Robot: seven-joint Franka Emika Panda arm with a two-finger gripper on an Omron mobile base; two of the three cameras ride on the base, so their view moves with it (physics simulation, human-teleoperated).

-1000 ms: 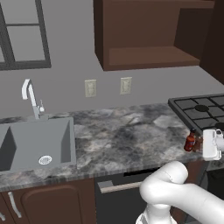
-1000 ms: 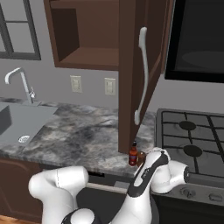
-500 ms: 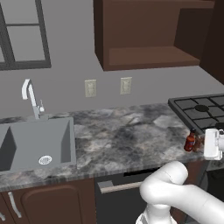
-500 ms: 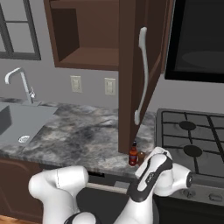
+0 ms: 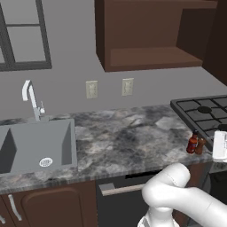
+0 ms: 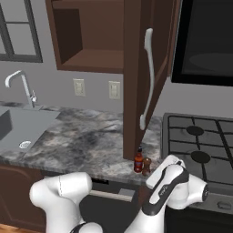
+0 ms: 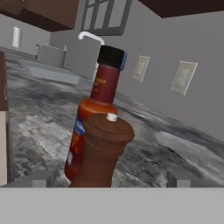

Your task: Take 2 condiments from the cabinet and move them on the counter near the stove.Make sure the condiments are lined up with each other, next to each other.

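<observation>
A white two-finger gripper [image 7: 109, 179] with small dark square tips points level along a grey-and-white mottled marble-look counter [image 5: 124, 142]. Its tips stand well apart, open, drawn back from a short brown turned-wood pepper mill [image 7: 103, 151]. Neither tip touches the mill.

The pepper mill is rounded, with a wide domed head, a narrower waist and a small pale knob on top. It stands upright straight ahead of the gripper, beyond the two tips and very near the camera. Directly behind it, slightly to its left in the hand view, stands a tall red sauce bottle [image 7: 94, 111] with a smooth glossy body, a slim neck, a flat black cap and a dark label. The two look close together or touching; I cannot tell which.

From the base cameras, the sauce bottle [image 6: 138, 160] and pepper mill [image 6: 146, 166] stand side by side near the counter's front edge, just beside the black gas stove [image 6: 200, 145] with its dark cast grates and round burners. The white hand sits just beside the pair, on the stove side.

Above, the dark brown wooden wall cabinet [image 5: 150, 35] shows one wide bare shelf. A grey sink basin [image 5: 35, 144] with a curved pale tap lies well away, past the bottle.
</observation>
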